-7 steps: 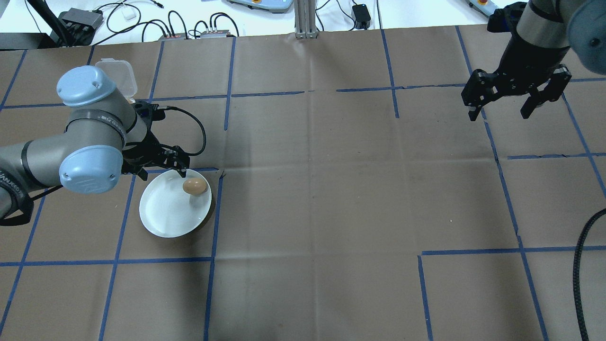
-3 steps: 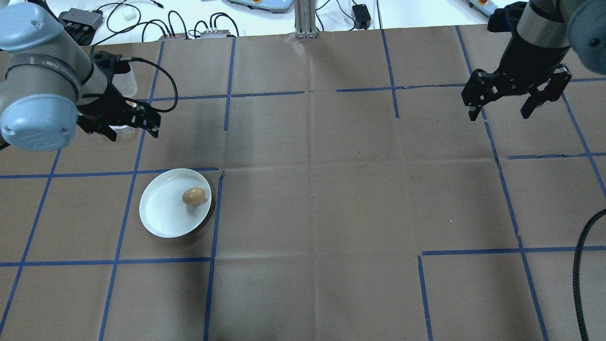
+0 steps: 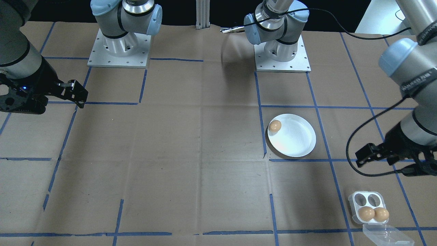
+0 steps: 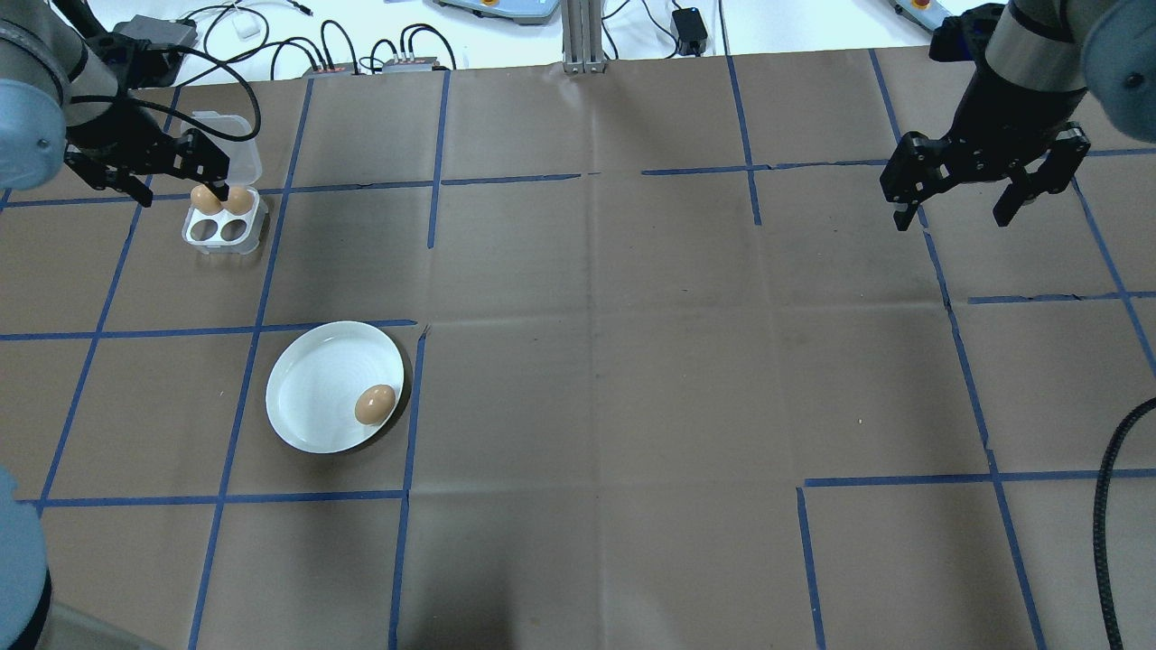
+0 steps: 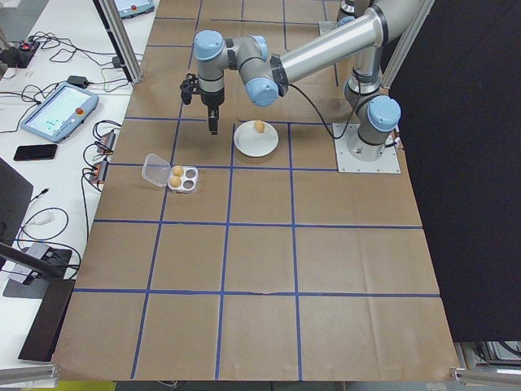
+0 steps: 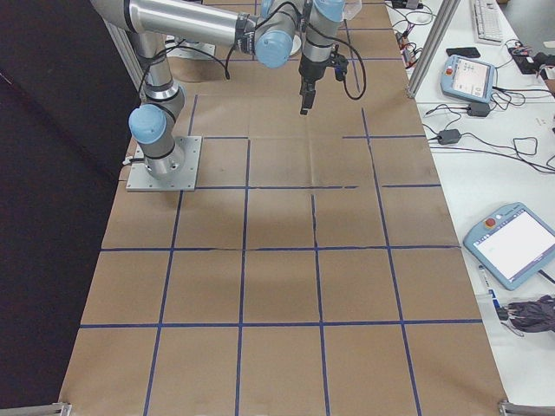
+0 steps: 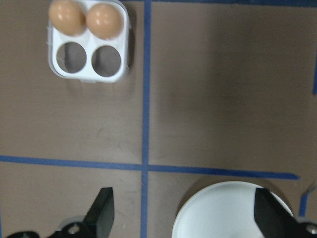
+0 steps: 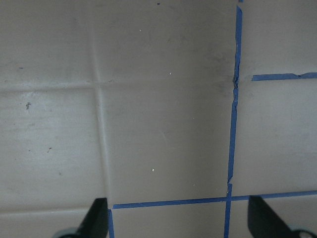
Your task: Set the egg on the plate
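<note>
Egg [image 4: 375, 403] lies inside plate [image 4: 307, 397], against the rim on the side toward table centre, nothing touching it. Placement appears done for this egg.

Left gripper [image 4: 149, 171] hangs high between the egg tray [image 4: 223, 226] and plate; fingers apart, holding nothing, per left wrist view. Tray: two eggs [image 7: 84, 19] in far cups, two near cups vacant; clear lid [image 3: 387, 235] open beside it.

Right gripper [image 4: 984, 185] idle over bare table [image 4: 632, 361], fingers apart, empty.

Judgement: task complete if one egg req'd; otherwise two left to move.
</note>
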